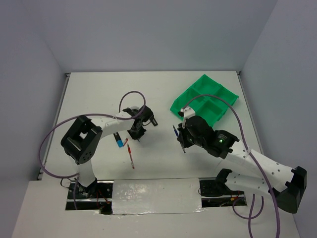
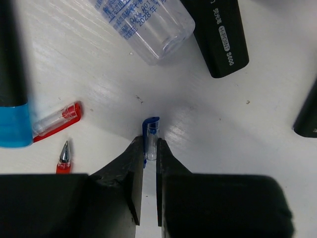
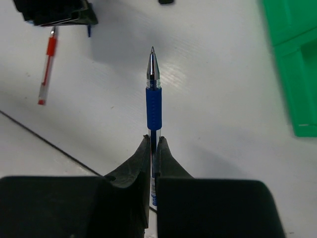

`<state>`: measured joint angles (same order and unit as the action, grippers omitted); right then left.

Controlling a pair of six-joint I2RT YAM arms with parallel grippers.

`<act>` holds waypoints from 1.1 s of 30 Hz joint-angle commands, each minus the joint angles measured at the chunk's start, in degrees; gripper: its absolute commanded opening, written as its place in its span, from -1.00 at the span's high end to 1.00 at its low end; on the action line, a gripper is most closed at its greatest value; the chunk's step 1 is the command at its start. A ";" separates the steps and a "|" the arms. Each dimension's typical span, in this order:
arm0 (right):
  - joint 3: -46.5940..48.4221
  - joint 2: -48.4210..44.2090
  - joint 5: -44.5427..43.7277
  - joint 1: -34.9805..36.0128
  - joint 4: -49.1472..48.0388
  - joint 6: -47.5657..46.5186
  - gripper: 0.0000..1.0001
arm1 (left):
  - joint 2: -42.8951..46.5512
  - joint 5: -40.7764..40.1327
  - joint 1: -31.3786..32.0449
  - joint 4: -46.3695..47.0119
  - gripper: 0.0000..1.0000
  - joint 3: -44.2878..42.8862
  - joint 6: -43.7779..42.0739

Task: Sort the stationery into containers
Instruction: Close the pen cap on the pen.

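My left gripper (image 2: 150, 145) is shut on a small clear pen cap with a blue clip (image 2: 151, 130), low over the table. Around it lie a clear tube (image 2: 148, 25), a black highlighter (image 2: 220, 37), a blue-ended highlighter (image 2: 12, 106), a red pen cap (image 2: 57, 120) and the tip of a red pen (image 2: 64, 157). My right gripper (image 3: 153, 140) is shut on a blue pen (image 3: 153, 99) whose tip points away from the fingers. It hangs above the table left of the green tray (image 3: 292, 64). From above, the tray (image 1: 205, 101) lies at the back right, just beyond the right gripper (image 1: 181, 141).
The red pen (image 1: 131, 159) lies near the front, below the left gripper (image 1: 137, 133). Another black object (image 2: 307, 114) sits at the right edge of the left wrist view. White walls close in the table on three sides.
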<state>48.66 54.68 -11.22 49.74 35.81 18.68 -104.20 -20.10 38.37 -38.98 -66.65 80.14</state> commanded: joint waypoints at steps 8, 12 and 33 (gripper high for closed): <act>-12.36 -4.23 20.79 0.36 -24.72 4.60 1.00 | 19.45 -0.65 1.53 14.09 1.00 12.85 -10.95; -18.94 -1.95 28.27 0.62 -40.07 10.40 1.00 | 30.26 0.75 1.71 20.33 1.00 16.89 -15.27; -17.20 4.92 7.36 13.72 -57.44 18.06 1.00 | 57.88 13.15 6.89 41.70 1.00 27.45 -24.59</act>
<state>28.45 59.48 -0.45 63.20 -18.50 36.62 -47.68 -8.78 44.77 -2.85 -39.83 58.06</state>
